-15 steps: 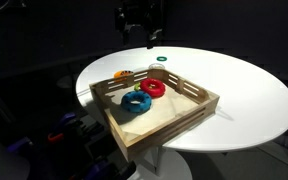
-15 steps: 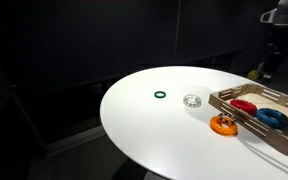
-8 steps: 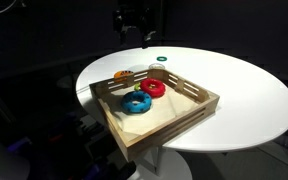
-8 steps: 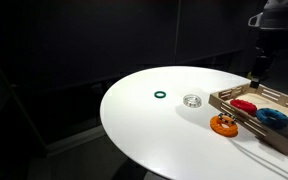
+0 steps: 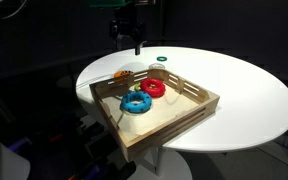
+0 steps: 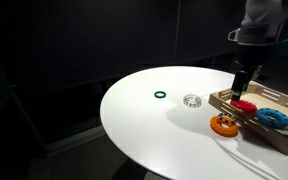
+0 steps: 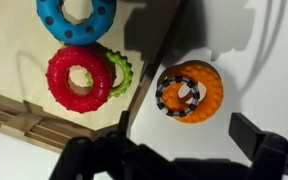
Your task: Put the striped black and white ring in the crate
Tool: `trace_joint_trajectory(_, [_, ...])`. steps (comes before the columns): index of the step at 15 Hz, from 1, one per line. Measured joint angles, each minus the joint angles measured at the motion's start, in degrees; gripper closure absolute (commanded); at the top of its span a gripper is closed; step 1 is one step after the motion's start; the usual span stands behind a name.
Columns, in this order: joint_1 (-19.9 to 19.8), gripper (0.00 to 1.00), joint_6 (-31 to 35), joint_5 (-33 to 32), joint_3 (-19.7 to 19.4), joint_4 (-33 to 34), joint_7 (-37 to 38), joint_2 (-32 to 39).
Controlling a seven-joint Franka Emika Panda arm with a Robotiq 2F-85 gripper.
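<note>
The striped black and white ring [image 7: 178,92] lies on top of an orange ring [image 7: 206,100] on the white table, just outside the wooden crate [image 7: 9,108]. Both exterior views show this pair [image 5: 122,74] [image 6: 222,119] beside the crate's [image 5: 174,126] [image 6: 221,100] wall. My gripper [image 7: 174,150] is open and empty, hovering above the pair with a finger on each side. It hangs well above the table in both exterior views [image 5: 136,42] [image 6: 241,85].
Inside the crate lie a red ring [image 7: 74,78], a small green ring [image 7: 122,72] and a blue ring [image 7: 74,18]. On the round white table [image 6: 154,130] lie a small dark green ring [image 6: 160,96] and a silvery ring [image 6: 192,101].
The arm has moved from beyond the crate to above the orange ring and come lower. The rings have not moved.
</note>
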Motion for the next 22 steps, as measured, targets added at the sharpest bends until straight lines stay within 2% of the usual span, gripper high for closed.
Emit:
trace_joint_trajectory(8, [1.8, 0.00, 8.5, 1.0, 1.9, 0.0, 0.2, 7.4])
trace_joint_trajectory(14, [2.3, 0.00, 10.6, 2.2, 2.7, 0.0, 0.2, 11.0])
trace_joint_trajectory(15, [2.4, 0.25, 10.8, 2.4, 2.8, 0.0, 0.2, 11.4])
trace_joint_trajectory(16, [2.4, 0.27, 11.0, 2.4, 2.8, 0.0, 0.2, 11.8])
trace_joint_trajectory(17, [2.4, 0.34, 11.1, 2.4, 2.9, 0.0, 0.2, 12.2])
trace_joint_trajectory(22, [2.4, 0.75, 11.5, 2.4, 2.9, 0.0, 0.2, 13.4])
